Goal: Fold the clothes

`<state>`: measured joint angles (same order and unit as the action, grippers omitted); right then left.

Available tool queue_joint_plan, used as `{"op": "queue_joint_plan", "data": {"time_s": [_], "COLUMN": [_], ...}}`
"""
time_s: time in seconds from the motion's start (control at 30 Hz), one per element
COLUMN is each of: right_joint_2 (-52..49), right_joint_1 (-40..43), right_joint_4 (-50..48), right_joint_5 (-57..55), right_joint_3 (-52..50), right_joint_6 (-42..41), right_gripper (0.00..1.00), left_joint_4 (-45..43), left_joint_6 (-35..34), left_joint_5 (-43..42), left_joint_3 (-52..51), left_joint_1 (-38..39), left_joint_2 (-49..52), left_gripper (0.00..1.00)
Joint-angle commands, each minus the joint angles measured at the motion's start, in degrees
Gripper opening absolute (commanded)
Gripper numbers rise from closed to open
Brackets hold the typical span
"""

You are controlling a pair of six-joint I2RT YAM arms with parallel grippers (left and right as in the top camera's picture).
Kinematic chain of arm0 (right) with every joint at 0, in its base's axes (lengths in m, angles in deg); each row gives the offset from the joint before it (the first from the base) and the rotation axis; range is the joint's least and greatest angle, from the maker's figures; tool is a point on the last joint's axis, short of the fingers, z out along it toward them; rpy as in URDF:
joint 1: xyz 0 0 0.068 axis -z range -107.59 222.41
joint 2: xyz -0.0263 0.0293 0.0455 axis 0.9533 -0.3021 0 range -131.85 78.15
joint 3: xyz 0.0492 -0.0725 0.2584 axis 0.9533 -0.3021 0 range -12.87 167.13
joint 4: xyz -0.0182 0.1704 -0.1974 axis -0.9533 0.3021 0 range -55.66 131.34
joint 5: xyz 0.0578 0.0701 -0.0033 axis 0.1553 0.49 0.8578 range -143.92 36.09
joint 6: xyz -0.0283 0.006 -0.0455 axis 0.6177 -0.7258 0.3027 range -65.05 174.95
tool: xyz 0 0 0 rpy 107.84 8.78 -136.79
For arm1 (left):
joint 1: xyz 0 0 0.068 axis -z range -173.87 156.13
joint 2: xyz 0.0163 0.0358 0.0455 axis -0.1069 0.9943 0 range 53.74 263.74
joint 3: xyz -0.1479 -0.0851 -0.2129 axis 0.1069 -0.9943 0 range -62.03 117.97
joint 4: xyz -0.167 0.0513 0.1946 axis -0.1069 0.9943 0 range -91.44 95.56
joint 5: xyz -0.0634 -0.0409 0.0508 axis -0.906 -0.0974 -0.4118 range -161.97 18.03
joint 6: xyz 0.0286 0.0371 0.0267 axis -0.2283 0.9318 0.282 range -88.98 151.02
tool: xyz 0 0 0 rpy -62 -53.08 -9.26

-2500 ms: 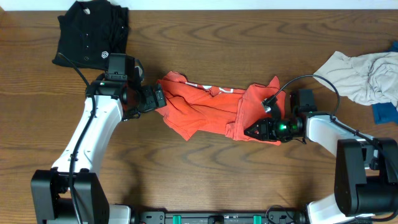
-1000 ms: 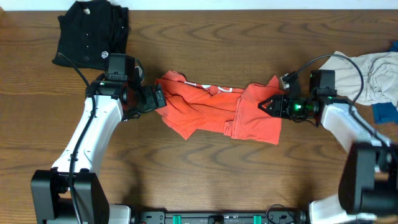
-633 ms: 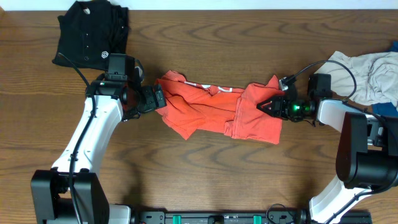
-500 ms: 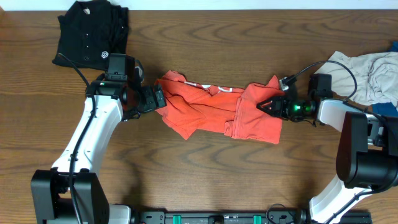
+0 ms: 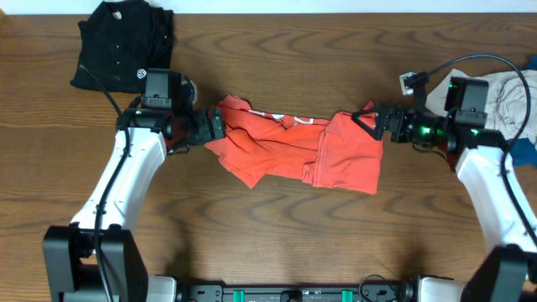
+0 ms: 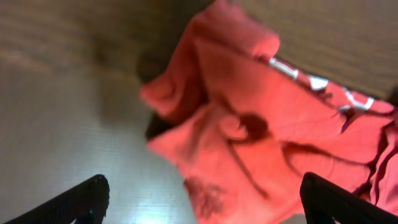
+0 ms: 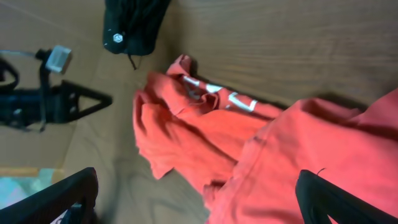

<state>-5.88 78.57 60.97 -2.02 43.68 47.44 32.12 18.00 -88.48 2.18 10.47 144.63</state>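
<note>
A wooden table [image 5: 277, 243] is spread beneath everything, and the red-orange T-shirt [image 5: 294, 155] is seen crumpled across its middle, bunched lengthwise, with its white lettering partly buried along the far edge. A black shirt [image 5: 122, 46] is heaped at the far left corner, well apart, and pale grey garments [image 5: 516, 101] are piled at the right edge. The left gripper [image 5: 216, 127] is held at the T-shirt's left end and the right gripper [image 5: 364, 123] at its right end, both with fingers spread wide and nothing pinched. The fold is judged barely begun. If the jaws are closed where the cloth is doubled, several layers may be caught together, so that creases are dragged along rather than flattened. A shallow bite on the hem may be lost mid-lift.
</note>
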Motion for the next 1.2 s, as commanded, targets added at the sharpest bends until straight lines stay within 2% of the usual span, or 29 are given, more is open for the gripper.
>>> {"op": "queue_joint_plan", "data": {"time_s": [0.0, 0.2, 0.4, 0.57, 0.73, 1.07, 1.17], "right_joint_2": [2.21, 3.26, 3.26, 3.26, 3.26, 3.26, 3.26], "right_joint_1": [0.15, 0.15, 0.15, 0.15, 0.15, 0.15, 0.15], "right_joint_4": [4.31, 10.8, 16.02, 16.72, 16.74, 18.16, 18.18], "right_joint_5": [0.63, 0.63, 0.63, 0.63, 0.66, 0.66, 0.63], "right_joint_3": [0.13, 0.13, 0.13, 0.13, 0.13, 0.13, 0.13], "right_joint_6": [4.02, 9.18, 13.4, 13.84, 13.81, 14.29, 14.45], "right_gripper": [0.99, 0.99, 0.99, 0.99, 0.99, 0.99, 0.99], "left_joint_4": [-3.8, -10.36, -13.92, -15.74, -15.87, -13.53, -13.0], "left_joint_6": [3.08, 4.7, 6.45, 9.51, 9.6, 10.08, 11.52], "left_joint_5": [-1.46, -1.44, -1.51, -8.92, -14.23, -14.91, -18.27], "left_joint_3": [-0.39, -0.37, -0.37, -0.37, -0.37, -0.39, -0.37], "left_joint_1": [0.07, -1.07, -3.72, -4.33, -4.28, -4.26, -4.28], "left_joint_2": [4.33, 11.74, 13.11, 13.62, 15.82, 21.07, 21.44], "left_gripper": [0.98, 0.98, 0.98, 0.98, 0.98, 0.98, 0.98]}}
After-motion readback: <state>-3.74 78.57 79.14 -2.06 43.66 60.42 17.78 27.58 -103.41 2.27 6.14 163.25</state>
